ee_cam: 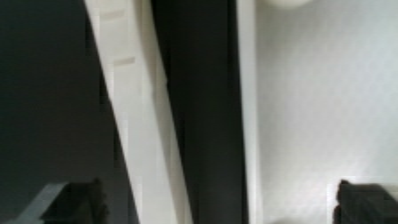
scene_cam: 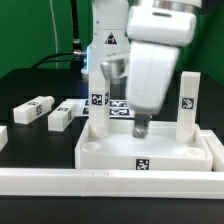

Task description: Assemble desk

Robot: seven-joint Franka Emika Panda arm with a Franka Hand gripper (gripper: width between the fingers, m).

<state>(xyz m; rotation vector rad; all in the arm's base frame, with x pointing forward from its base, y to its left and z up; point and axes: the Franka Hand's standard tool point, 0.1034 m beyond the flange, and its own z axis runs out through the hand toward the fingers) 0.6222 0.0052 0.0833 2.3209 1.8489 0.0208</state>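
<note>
on black table (scene_cam: 30, 85), rimmed white desk (scene_cam: 110, 152)

The arm (scene_cam: 108, 25) is glossy white all over, built of fat, rounded shells with soft edges. A small black mark (scene_cam: 110, 38), triangular as far as I can tell, sits on the upright link at the back. Thin dark cables (scene_cam: 76, 25) hang just behind it. The wrist block (scene_cam: 150, 65) is a bulky white casing, too blurred for finer detail. The gripper (scene_cam: 140, 127) below it ends in short, grey fingers (ee_cam: 68, 203) with blunt tips
</note>
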